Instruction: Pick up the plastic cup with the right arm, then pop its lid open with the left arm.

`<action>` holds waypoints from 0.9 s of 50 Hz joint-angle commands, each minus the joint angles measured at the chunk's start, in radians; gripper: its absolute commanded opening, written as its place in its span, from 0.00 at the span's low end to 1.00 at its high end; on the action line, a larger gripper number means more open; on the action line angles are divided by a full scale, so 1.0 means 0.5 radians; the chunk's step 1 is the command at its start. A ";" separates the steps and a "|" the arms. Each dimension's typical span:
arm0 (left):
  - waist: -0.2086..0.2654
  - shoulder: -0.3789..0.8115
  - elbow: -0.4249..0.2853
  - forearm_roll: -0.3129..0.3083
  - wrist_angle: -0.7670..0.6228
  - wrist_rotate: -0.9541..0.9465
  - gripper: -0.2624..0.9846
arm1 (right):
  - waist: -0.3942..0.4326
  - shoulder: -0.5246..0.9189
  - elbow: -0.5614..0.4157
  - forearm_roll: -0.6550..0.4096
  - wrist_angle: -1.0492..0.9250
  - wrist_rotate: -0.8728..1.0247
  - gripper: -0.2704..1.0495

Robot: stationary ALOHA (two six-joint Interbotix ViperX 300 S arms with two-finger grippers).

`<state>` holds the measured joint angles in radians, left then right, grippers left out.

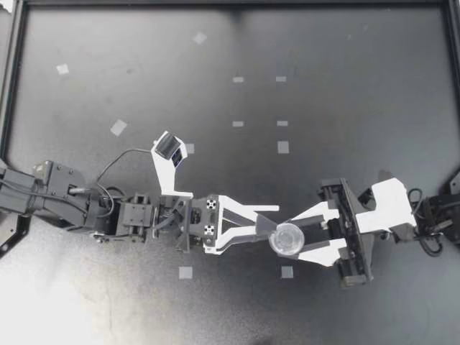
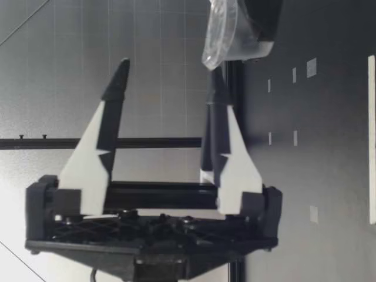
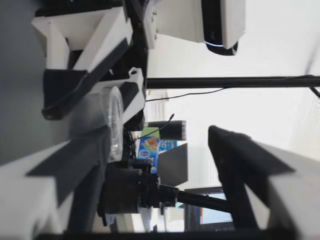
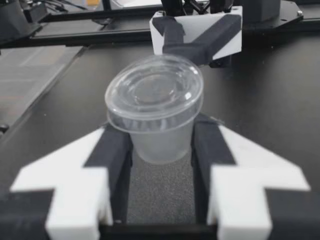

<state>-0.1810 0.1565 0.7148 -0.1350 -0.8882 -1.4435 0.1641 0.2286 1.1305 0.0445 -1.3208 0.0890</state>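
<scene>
From above, you see your right hand (image 1: 293, 237) coming in from the right, clenched on a small clear cup (image 1: 287, 239) a little right of the middle of the tabletop (image 1: 345, 108). Your left hand (image 1: 277, 218) reaches in from the left, released, with its fingers spread and one fingertip just beside the cup.

The right wrist view adds what the top view hides. The cup carries a clear lid (image 4: 154, 90), and both fingers (image 4: 115, 150) press its sides below the rim. A finger of the left hand stands close beyond it.

The left wrist view shows the cup at the tip of one left finger, not between the pair. You cannot tell there whether they touch.

The low view confirms the left fingers stand wide apart, with the cup just past the lower tip. The cup is held up off the tabletop.

Pale tape squares (image 1: 283, 147) lie scattered around, and a black frame (image 1: 14, 86) edges the tabletop, well apart from both hands.
</scene>
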 commanded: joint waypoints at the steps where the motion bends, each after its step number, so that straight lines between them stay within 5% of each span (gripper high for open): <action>1: -0.006 -0.061 -0.034 0.015 -0.117 0.015 0.75 | -0.015 -0.012 0.006 0.006 0.049 0.021 0.47; 24: 0.052 -0.138 0.089 0.015 -0.337 0.518 0.75 | 0.049 -0.086 -0.031 0.006 0.169 0.092 0.47; 45: 0.058 -0.276 0.362 0.015 -0.224 2.433 0.75 | 0.077 -0.626 0.095 0.015 0.178 0.135 0.47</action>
<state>-0.1519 0.0644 0.8958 -0.1289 -1.0109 -0.3298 0.1963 -0.0337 1.1812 0.0460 -1.2318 0.1519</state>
